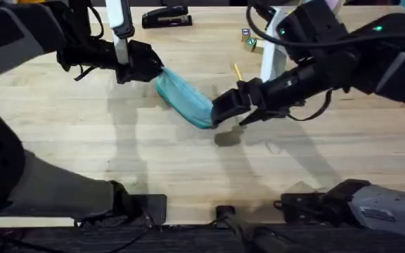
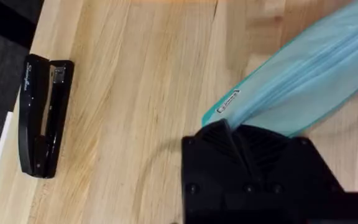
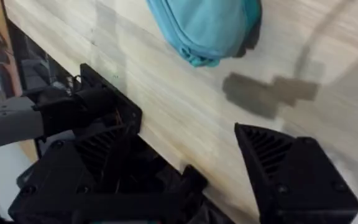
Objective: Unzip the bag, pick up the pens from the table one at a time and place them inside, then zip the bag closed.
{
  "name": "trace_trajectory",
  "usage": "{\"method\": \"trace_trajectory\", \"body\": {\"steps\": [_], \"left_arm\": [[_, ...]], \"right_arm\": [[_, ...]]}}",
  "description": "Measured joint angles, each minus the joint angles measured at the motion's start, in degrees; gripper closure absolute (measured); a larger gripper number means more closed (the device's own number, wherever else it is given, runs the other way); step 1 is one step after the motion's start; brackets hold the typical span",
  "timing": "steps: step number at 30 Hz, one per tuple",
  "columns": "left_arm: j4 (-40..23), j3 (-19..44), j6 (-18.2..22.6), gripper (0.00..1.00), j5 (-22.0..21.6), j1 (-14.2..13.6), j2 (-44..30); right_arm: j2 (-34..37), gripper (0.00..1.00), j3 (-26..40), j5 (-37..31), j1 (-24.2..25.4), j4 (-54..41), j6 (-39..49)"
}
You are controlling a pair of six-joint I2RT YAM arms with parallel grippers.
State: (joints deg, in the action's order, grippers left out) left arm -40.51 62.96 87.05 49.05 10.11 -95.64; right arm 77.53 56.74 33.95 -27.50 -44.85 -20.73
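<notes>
Surroundings: we see a black stapler (image 1: 166,17) near the table's (image 1: 83,147) far edge, well apart from the pouch; in the left wrist view the same stapler (image 2: 39,115) lies flat on the wood. A small greenish block (image 1: 249,42) sits farther back, too small for us to name.
Pen: a thin yellow pen (image 1: 238,72) lies on the table just behind the right hand, apart from the pouch.
Bag: the teal pencil pouch (image 1: 183,100) stretches slantwise between the two hands, its near end lifted clear of the wood, with a dark shadow on the table below it.
Left hand: the left hand (image 1: 150,67) is clenched on the pouch's far end; in its wrist view the pouch (image 2: 303,78) runs out from the fingers, a small label at the gripped end.
Right hand: the right hand (image 1: 220,112) reaches in from the right, raised and tilted down, to the pouch's near end. In its wrist view the fingers (image 3: 291,174) stand spread apart, the pouch end (image 3: 207,28) beyond them and ungrasped.
Contents: the zipper seam looks closed; we cannot see inside.
</notes>
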Motion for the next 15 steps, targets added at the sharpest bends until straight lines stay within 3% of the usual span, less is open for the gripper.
{"method": "trace_trajectory", "body": {"steps": [12,15], "left_arm": [[0.0,0.0,0.0,0.959,0.0,0.0,0.0],[0.0,0.0,0.0,0.959,0.0,0.0,0.0]], "right_arm": [[0.3,0.004,0.0,-3.4,-2.1,4.2,-2.1],[0.3,0.004,0.0,-7.2,-3.0,6.0,-3.9]]}}
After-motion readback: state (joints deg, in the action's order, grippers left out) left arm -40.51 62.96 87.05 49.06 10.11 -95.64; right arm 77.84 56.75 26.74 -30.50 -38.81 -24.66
